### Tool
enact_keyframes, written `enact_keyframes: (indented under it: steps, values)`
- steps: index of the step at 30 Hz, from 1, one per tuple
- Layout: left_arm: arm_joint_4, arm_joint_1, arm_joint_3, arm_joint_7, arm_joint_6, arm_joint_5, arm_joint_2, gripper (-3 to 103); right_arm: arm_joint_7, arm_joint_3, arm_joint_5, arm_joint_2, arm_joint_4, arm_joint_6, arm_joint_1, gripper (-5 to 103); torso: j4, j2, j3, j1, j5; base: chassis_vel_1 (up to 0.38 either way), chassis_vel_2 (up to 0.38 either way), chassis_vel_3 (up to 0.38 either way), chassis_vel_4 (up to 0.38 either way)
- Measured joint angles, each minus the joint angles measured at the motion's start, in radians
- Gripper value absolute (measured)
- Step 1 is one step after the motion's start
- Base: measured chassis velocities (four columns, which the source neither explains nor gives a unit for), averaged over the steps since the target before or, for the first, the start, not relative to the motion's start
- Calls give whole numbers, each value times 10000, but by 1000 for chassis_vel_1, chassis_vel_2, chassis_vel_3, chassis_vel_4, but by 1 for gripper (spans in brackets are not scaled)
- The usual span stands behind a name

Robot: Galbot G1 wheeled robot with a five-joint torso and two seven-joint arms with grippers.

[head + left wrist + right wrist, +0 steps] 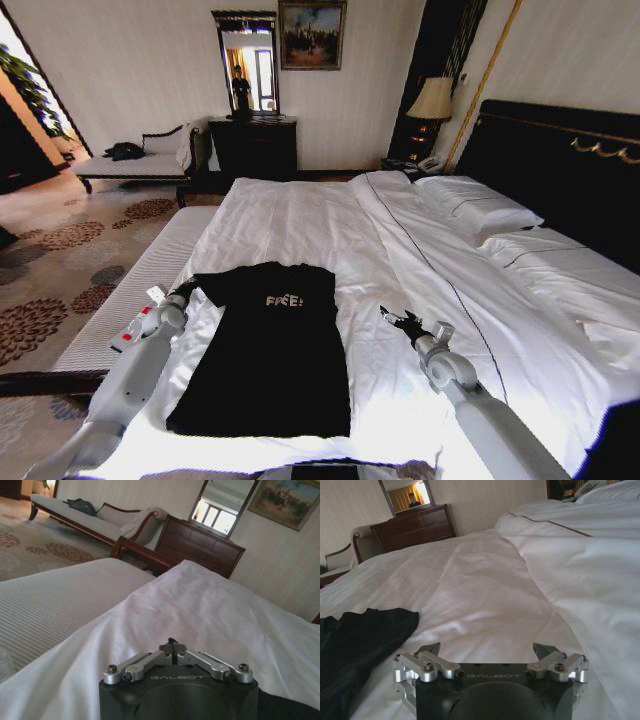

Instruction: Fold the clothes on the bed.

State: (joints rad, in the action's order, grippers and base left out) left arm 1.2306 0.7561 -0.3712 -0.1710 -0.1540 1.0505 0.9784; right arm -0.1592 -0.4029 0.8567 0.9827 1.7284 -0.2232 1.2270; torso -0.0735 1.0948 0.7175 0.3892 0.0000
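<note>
Folding has only just begun: the black T-shirt (265, 355) lies flat and face up on the bed (330, 215), its body spread and the white chest lettering uncovered, with the right sleeve already folded in, so the left sleeve and body folds appear to be left. Nearest the robot, the left gripper (186, 291) sits at the shirt's left sleeve, at the garment's edge; in the left wrist view its fingertips (171, 645) are drawn together to a point, clenched, though whether any cloth is pinched between them I cannot tell, since only white duvet (200, 610) lies ahead of them and a dark strip shows beside the gripper body. The right gripper (398, 321) rests on bare sheet just off the shirt's right side, apart from the cloth. Its own camera adds what the head view leaves vague: the fingers (430, 649) stand wide apart, released and holding nothing, and the shirt's side edge lies ahead and to one side of them, not between them. Farther off, the head view alone gives the whole layout, with pillows (475, 205) beyond the right gripper and a dark dresser (252, 145) against the far wall.
</note>
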Motion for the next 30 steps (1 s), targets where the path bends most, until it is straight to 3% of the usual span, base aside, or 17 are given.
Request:
enact_keyframes:
  steps: [9, 18, 21, 30]
  values:
    - [181, -25, 33, -55, -38, 130, -180, 0, 0, 60, 18, -28, -20, 0, -102, 100, 3, 0, 0, 0, 0, 0, 0, 0, 0]
    - [1681, 162, 494, -539, -178, -144, 164, 0, 6, 29, 6, -7, -49, 13, -42, 100, 0, 1, 0, 0, 3, 0, 0, 0, 0]
    - [2384, 24, 1256, -861, -281, -246, 313, 0, 17, -24, 10, -18, -49, 21, -34, 100, 0, 0, -1, 0, 4, 0, 0, 0, 0]
    - [2778, -232, 2766, -1229, -351, -545, 639, 0, 43, -189, 32, -38, -49, 41, 16, 100, -1, 0, 0, 0, 1, 0, 0, 0, 0]
